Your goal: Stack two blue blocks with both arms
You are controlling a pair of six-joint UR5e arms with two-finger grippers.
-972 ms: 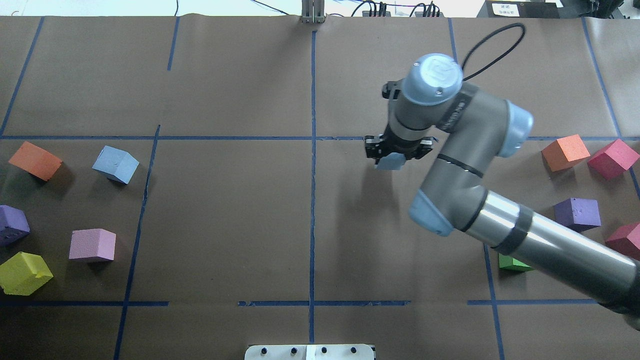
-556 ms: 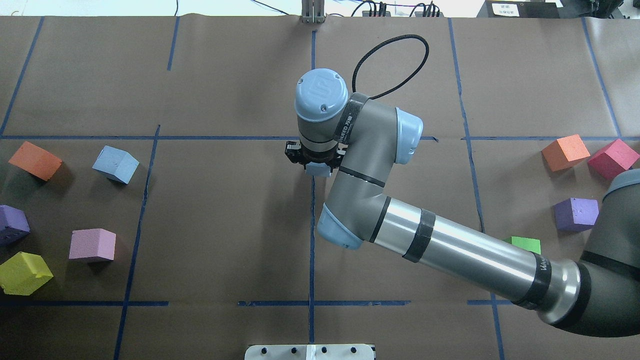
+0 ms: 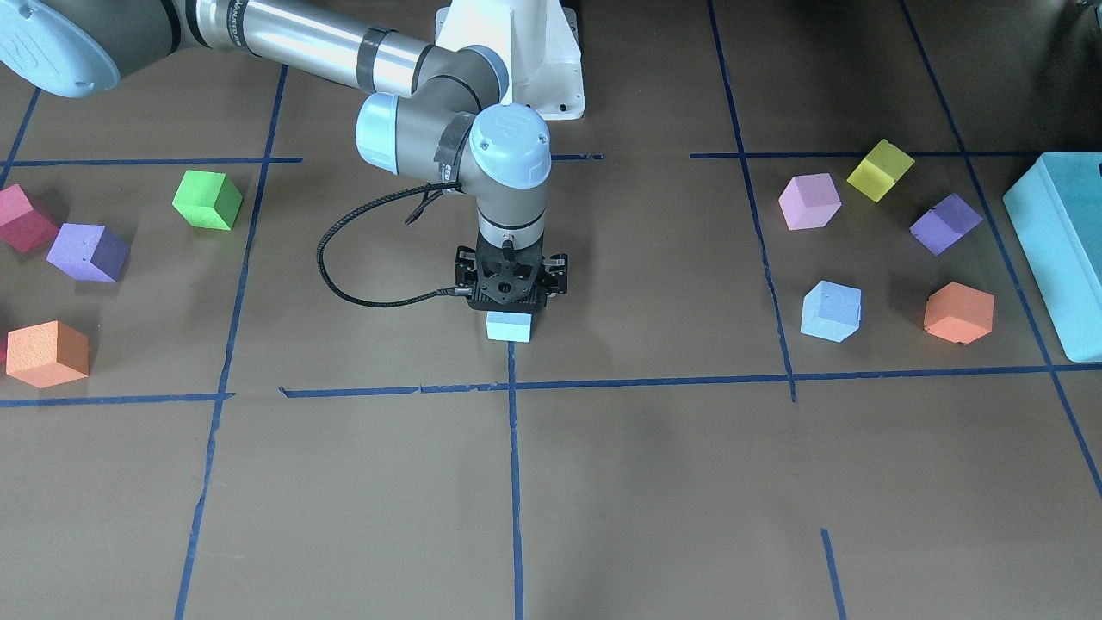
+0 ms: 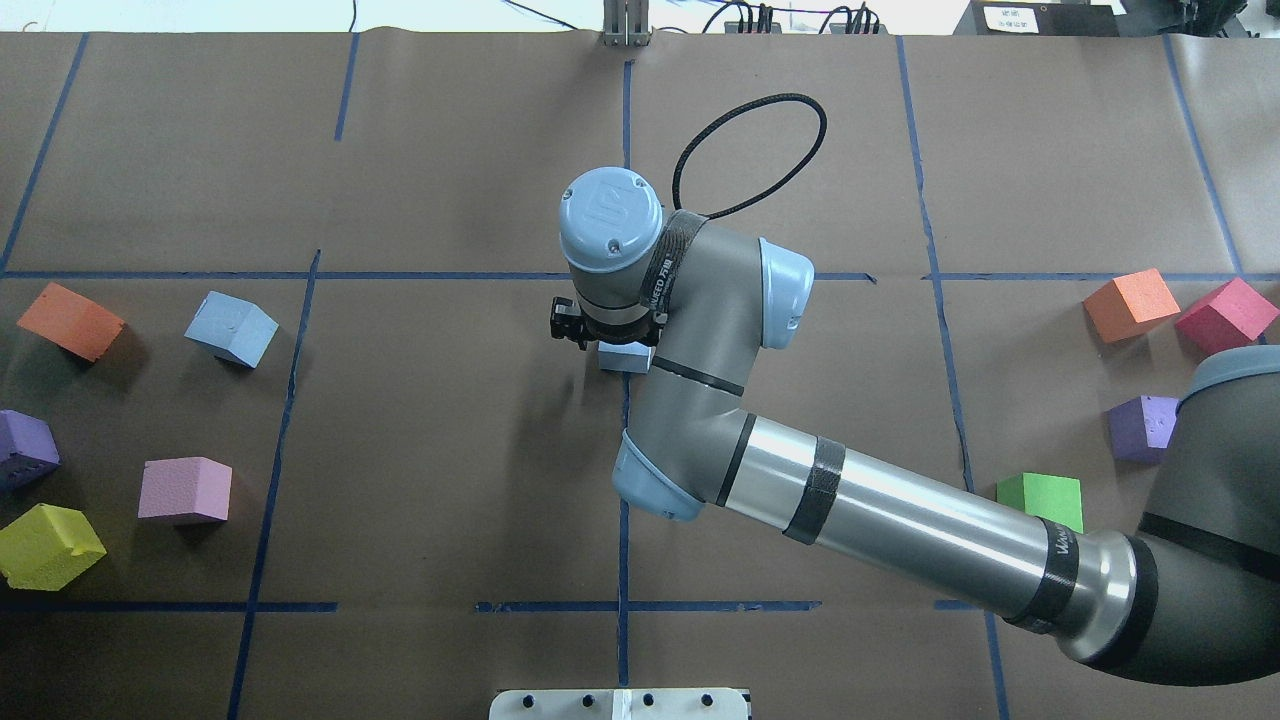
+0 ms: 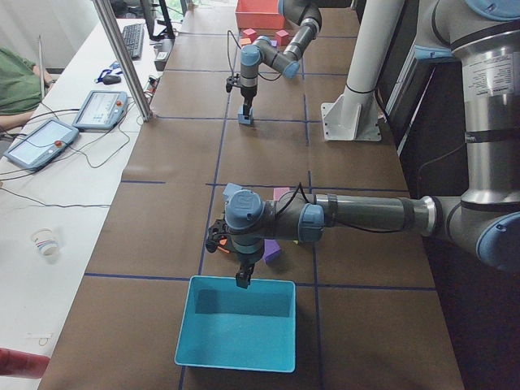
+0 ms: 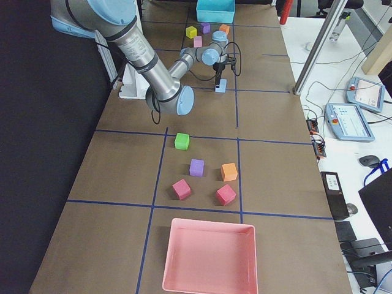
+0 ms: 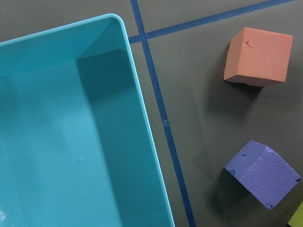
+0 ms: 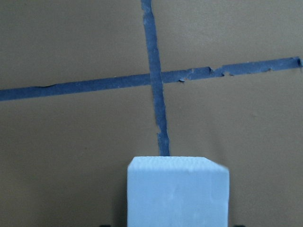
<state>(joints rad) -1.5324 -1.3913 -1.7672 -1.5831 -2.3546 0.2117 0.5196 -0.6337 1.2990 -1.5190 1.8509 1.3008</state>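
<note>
My right gripper (image 3: 510,313) points straight down at the table's centre and is letting go of a pale blue block (image 3: 509,327). The block sits low over the blue tape centre line, just short of a tape crossing; it also shows in the overhead view (image 4: 625,357) and fills the bottom of the right wrist view (image 8: 177,191). I cannot tell whether it touches the paper. The second blue block (image 4: 231,328) lies free at the left, far from both grippers. My left gripper (image 5: 244,276) shows only in the exterior left view, at the turquoise box's far rim; I cannot tell whether it is open.
Left group: orange (image 4: 70,320), purple (image 4: 25,450), pink (image 4: 185,490) and yellow (image 4: 50,545) cubes. Right group: orange (image 4: 1130,305), red (image 4: 1225,318), purple (image 4: 1150,428) and green (image 4: 1040,500) cubes. A turquoise box (image 3: 1055,250) stands at the left end, a pink tray (image 6: 208,257) at the right end.
My right arm has swung left from the right half to the centre line, carrying the blue block. The loose cubes have not moved.
</note>
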